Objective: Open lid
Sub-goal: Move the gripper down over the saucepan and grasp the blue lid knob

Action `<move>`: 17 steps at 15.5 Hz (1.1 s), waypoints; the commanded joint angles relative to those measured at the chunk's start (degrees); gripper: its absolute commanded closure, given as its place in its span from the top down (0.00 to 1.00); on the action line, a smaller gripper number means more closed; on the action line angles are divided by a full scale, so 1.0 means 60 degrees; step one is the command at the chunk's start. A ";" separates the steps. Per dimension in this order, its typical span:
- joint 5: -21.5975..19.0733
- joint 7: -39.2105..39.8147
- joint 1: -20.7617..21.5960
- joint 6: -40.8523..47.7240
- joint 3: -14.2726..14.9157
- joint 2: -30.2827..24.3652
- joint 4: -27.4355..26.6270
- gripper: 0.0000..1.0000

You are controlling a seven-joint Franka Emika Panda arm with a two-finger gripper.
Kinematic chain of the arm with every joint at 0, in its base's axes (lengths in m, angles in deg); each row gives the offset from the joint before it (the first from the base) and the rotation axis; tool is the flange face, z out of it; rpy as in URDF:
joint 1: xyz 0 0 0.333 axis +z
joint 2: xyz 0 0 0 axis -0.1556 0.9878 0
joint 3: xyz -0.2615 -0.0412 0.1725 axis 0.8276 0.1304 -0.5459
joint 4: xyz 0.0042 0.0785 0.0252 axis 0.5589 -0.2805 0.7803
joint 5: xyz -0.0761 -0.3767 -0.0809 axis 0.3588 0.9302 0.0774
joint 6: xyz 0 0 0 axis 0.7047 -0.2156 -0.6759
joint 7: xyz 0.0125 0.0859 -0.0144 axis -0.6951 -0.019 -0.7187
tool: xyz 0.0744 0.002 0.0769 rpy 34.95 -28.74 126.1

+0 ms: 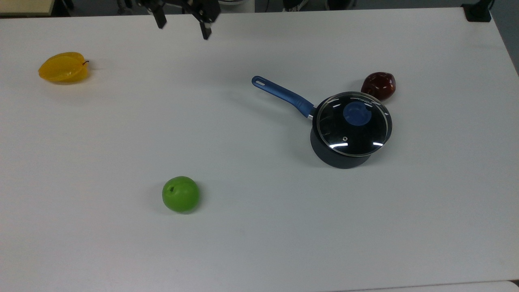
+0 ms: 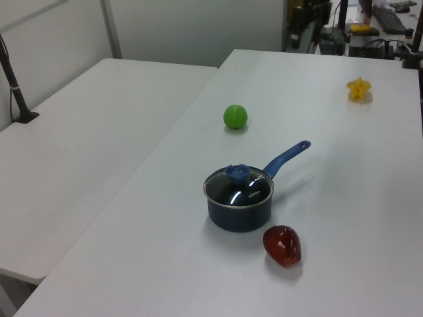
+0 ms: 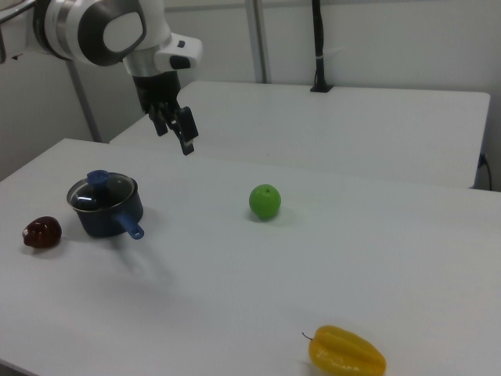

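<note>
Top view: we look steeply down on the desk (image 1: 259, 243). Left and right views face it from opposite ends, sharing the saucepan (image 2: 239, 210).

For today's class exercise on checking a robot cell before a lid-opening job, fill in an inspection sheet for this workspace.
Surface: white table, bare between the items.
Job's things: lid seated on the dark saucepan, blue knob up.
Clutter: green apple, yellow starfruit, dark red fruit beside the saucepan.
Tool: tool open, above the table's far edge in the top view, well away from the lid.
Cables: nothing seen on the table.
Surroundings: second white table alongside.
</note>
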 commanded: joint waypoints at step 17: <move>0.0082 -0.0793 0.4207 -0.5138 -0.0085 0.2370 0.0422 1.00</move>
